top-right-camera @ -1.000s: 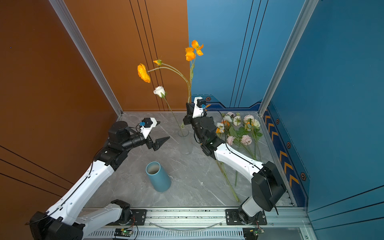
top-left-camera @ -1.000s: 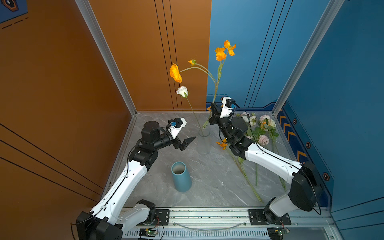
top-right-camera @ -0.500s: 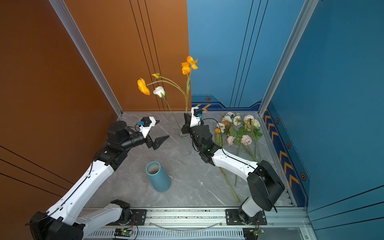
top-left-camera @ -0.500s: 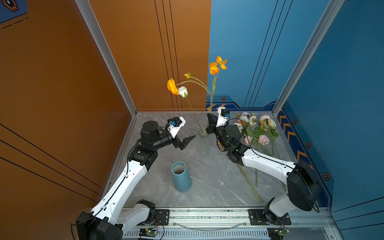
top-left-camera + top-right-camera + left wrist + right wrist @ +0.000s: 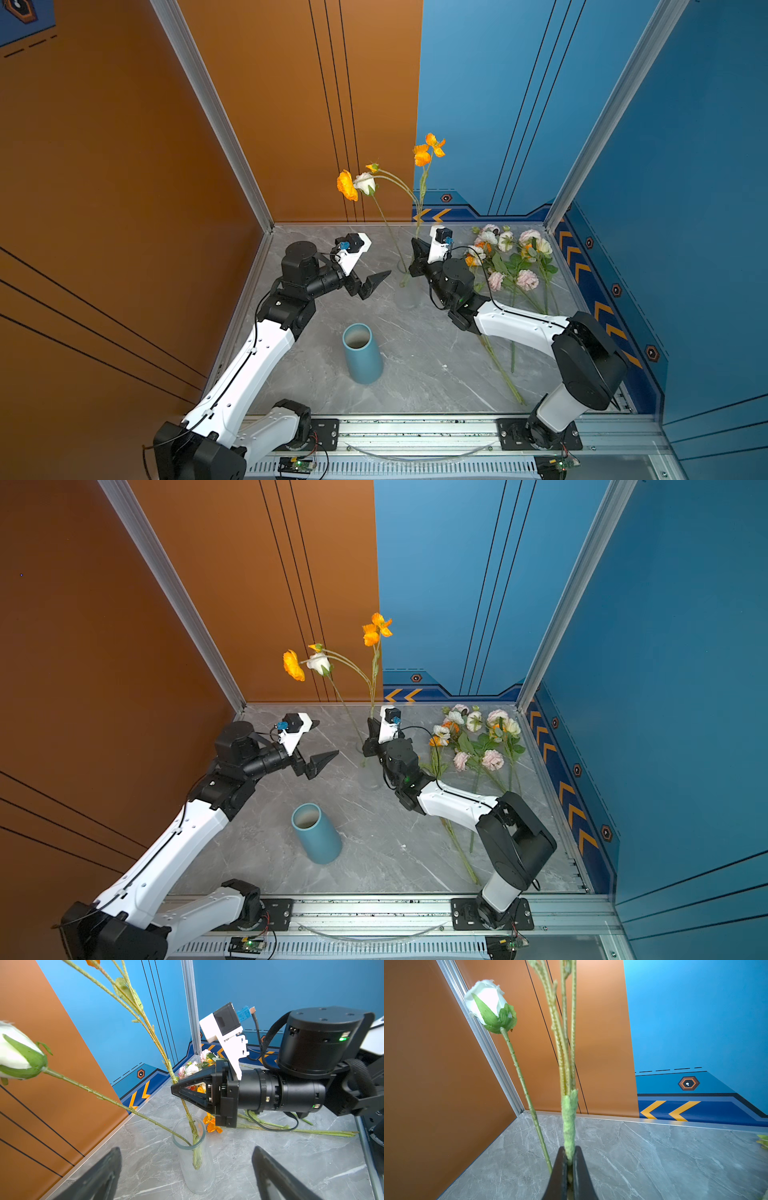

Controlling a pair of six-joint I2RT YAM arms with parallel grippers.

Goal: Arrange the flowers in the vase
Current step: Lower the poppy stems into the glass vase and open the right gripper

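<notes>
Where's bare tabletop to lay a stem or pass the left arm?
Free: the table between the blue vase and the loose stems trailing front-right; also the back-left corner behind the left gripper. Crowded: the back-right flower pile, and around the glass vase, where the right gripper holds a stem.

top views: high, front, looking down, same scene | wrist views: close, low, share white rose (image 5: 488,1001)

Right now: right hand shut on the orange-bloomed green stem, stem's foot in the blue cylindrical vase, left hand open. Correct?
Wrong vase. The right hand is shut on the orange-bloomed green stem, but its foot sits in the clear ribbed glass vase, as the left wrist view shows; the blue cylindrical vase holds no stem. The left hand is open.
</notes>
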